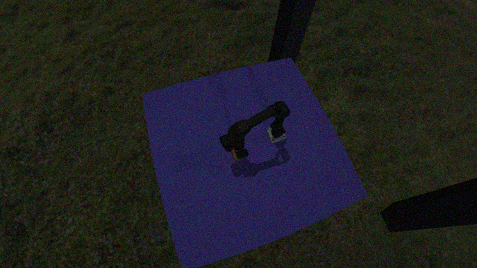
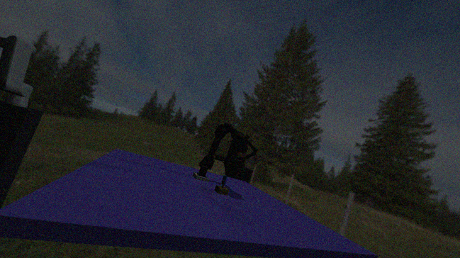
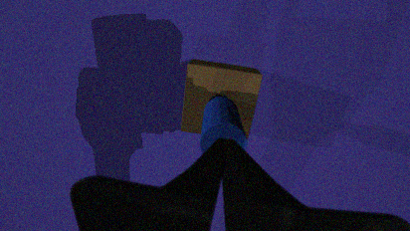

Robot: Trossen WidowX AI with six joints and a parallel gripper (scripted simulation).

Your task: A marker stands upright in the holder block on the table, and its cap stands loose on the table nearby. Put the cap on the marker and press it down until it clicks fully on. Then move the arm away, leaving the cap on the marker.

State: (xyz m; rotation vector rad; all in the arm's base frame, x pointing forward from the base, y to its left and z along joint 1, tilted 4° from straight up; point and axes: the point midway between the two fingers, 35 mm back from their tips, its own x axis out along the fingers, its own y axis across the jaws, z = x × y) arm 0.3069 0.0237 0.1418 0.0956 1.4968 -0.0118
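Observation:
The yellowish-brown holder block (image 1: 234,154) (image 2: 222,189) (image 3: 224,77) sits on the purple table. The marker stands in it with the blue cap (image 3: 222,116) over its upper end. In the wrist view the blue reaches down close to the block, and no bare marker tip shows. Whether the cap is fully seated cannot be told. My gripper (image 3: 224,145) is shut and empty. Its fingertips meet at the near, top end of the cap and hide part of it; whether they touch it is unclear. In the top and exterior views the arm hides the marker's top.
The purple table (image 1: 263,216) (image 2: 169,209) carries my arm on a pale base plate (image 1: 275,135) (image 2: 201,177). One dark pillar (image 1: 290,26) with a pale arm stands past the table's far corner. Another dark pillar (image 1: 446,204) stands off its right side. My arm casts shadows around the block.

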